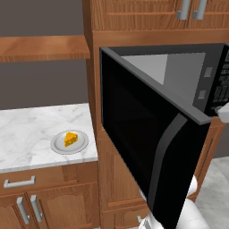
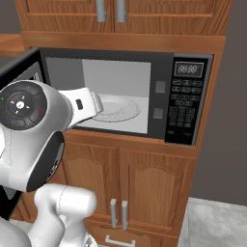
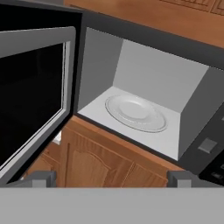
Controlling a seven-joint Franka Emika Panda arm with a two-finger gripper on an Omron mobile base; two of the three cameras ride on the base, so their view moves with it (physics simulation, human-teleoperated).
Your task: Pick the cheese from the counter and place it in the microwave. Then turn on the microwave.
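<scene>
Orange-yellow and easy to spot, the cheese (image 1: 70, 138) sits on a round grey plate (image 1: 58, 147) out on the white marble surface (image 1: 31, 129), near that slab's right edge and just left of the tall wooden cabinet column. It is untouched, well apart from the arm. Over to the microwave (image 2: 185, 103): its door (image 1: 147, 143) is swung wide open, the dark glass panel and curved handle jutting out toward the left base camera and blocking much of that view. Inside, the light grey cavity is on full show from the right base view and from the hand view, with a clear glass turntable (image 3: 135, 113) lying flat on its floor and nothing on it. The button panel and small lit display (image 2: 187, 69) stand at the right of the opening. The tool (image 3: 112, 178) faces the open cavity from just outside and about level with it, its two finger tips (image 3: 41, 177) spread to opposite sides of the hand view's lower edge, jaws at full stretch with nothing between them. In the right base view the white arm (image 2: 34, 130) bulks large at the left, its forearm reaching toward the microwave's mouth. Brown wooden cabinet doors (image 2: 130, 188) with silver handles sit below the microwave, and a brown wooden shelf (image 1: 42, 47) hangs above the marble.
</scene>
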